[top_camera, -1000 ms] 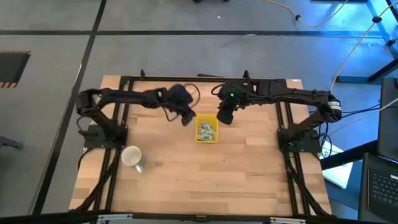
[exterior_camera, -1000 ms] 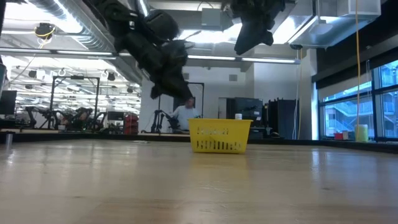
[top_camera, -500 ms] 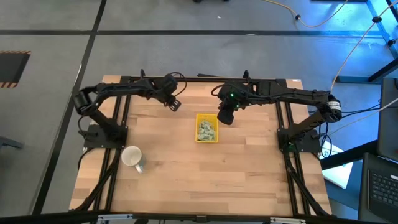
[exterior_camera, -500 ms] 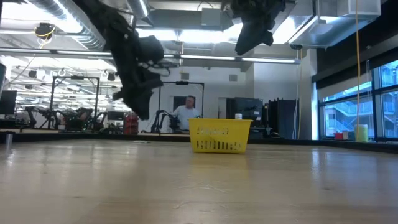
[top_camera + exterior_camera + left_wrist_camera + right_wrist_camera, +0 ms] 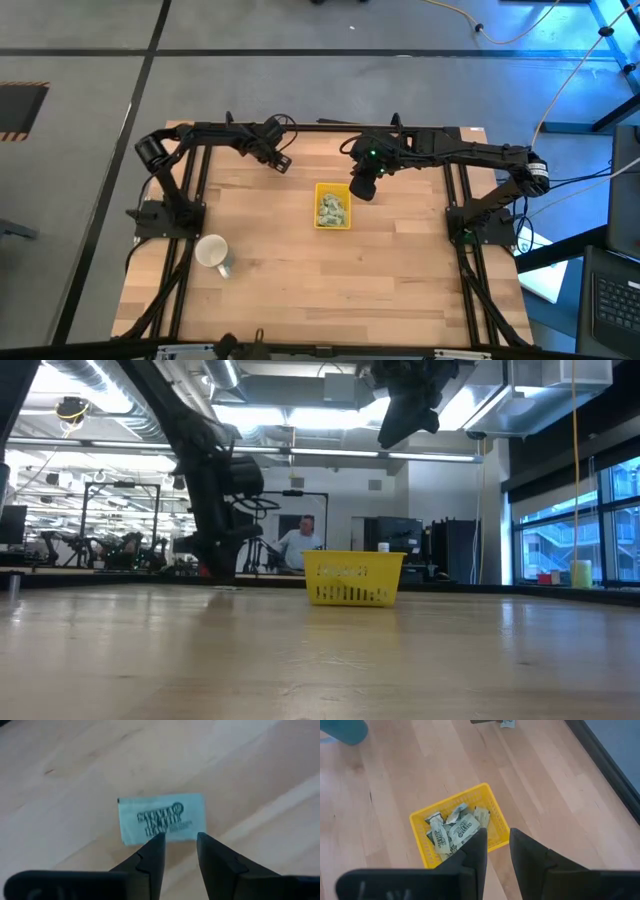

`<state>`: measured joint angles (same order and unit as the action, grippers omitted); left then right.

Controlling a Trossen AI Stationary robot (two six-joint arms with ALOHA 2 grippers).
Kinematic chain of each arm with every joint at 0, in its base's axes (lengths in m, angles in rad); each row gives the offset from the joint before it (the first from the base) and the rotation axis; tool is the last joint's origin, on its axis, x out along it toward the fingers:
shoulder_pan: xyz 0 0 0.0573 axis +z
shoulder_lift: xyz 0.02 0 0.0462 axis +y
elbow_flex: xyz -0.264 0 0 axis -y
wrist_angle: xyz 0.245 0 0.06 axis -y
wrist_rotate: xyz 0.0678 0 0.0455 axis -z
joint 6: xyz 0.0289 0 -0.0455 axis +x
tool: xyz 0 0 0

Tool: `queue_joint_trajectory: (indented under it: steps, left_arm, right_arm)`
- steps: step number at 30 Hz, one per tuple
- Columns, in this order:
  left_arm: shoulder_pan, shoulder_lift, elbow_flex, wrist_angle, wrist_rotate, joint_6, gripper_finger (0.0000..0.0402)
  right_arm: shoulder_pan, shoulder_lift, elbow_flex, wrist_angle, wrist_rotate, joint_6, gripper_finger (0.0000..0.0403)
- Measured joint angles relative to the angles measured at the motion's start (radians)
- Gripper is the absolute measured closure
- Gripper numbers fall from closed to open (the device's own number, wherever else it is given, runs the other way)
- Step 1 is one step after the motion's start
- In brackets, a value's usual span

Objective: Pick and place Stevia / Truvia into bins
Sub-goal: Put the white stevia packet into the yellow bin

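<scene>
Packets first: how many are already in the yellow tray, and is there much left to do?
Mostly done, it seems: a heap of packets lies in the yellow tray. In hand: the left gripper stands open just above one packet flat on the table, not yet gripping it. The right gripper waits open and empty above the tray. No other loose packet shows, so this may be the last.

My gripper [image 5: 181, 851] points at one packet [image 5: 162, 817] lying flat on the wood table [image 5: 260, 775]. My two dark fingers [image 5: 151, 856] stand apart with a gap between them, their tips overlapping the packet's near edge.
</scene>
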<state>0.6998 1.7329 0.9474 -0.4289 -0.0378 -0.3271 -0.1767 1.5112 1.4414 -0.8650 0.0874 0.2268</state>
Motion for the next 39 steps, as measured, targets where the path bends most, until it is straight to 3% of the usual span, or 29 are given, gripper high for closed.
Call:
queue_joint_trajectory:
  steps: [7,19,33,39]
  left_arm:
    - [0.016,0.043,0.001,0.061,0.014,0.021,0.0297]
    - [-0.004,0.098,0.012,0.013,-0.028,0.03,0.0304]
    - [0.0,0.103,0.046,-0.028,0.004,0.057,0.0395]
    - [-0.002,0.087,0.044,-0.038,0.067,0.075,0.0399]
  right_arm:
    - [0.0,0.0,0.0,0.0,0.0,0.0,0.0316]
    - [0.0,0.0,0.0,0.0,0.0,-0.002,0.0316]
    - [0.0,0.0,0.0,-0.006,0.0,0.003,0.0316]
    - [0.0,0.0,0.0,-0.025,0.0,0.003,0.0316]
